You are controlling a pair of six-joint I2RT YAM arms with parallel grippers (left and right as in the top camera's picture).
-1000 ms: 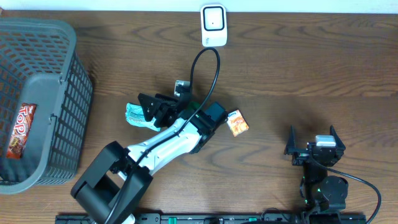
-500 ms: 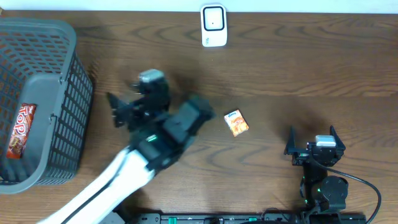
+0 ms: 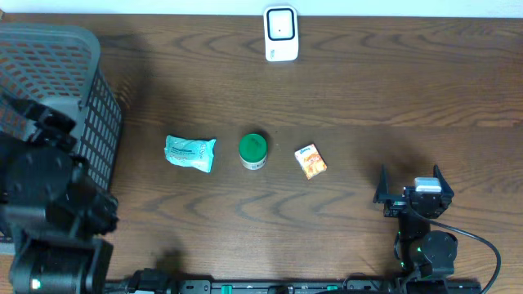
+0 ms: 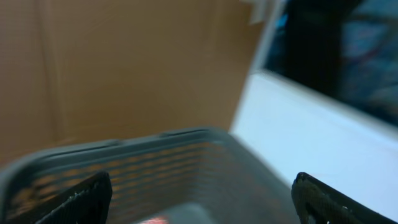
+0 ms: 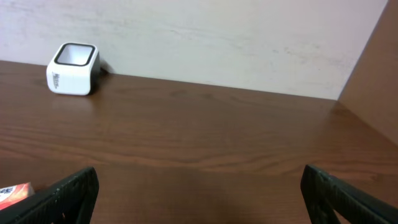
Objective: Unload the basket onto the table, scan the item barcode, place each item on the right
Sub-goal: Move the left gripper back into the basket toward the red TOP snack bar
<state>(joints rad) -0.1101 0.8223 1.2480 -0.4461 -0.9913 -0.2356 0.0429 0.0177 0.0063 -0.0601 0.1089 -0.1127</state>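
Note:
Three items lie in a row mid-table: a teal packet point(image 3: 190, 153), a green-lidded jar point(image 3: 252, 150) and a small orange box point(image 3: 310, 160). The white scanner point(image 3: 280, 33) stands at the far edge and also shows as the white scanner point(image 5: 73, 68) in the right wrist view. My left gripper point(image 3: 37, 122) hangs over the grey basket point(image 3: 90, 49) at the far left. In its wrist view the left gripper point(image 4: 202, 196) is open and empty above the blurred basket point(image 4: 155, 155). My right gripper point(image 3: 410, 181) rests at the front right, open with nothing between its fingers point(image 5: 71, 193).
The left arm covers most of the basket's inside in the overhead view. A reddish blur point(image 4: 155, 219) shows low in the basket in the left wrist view. The orange box point(image 5: 15, 193) peeks in at the lower left of the right wrist view.
My left arm has swung from the table's middle to the far left over the basket, uncovering the teal packet and the green-lidded jar. Its jaws have widened. The right arm is still.

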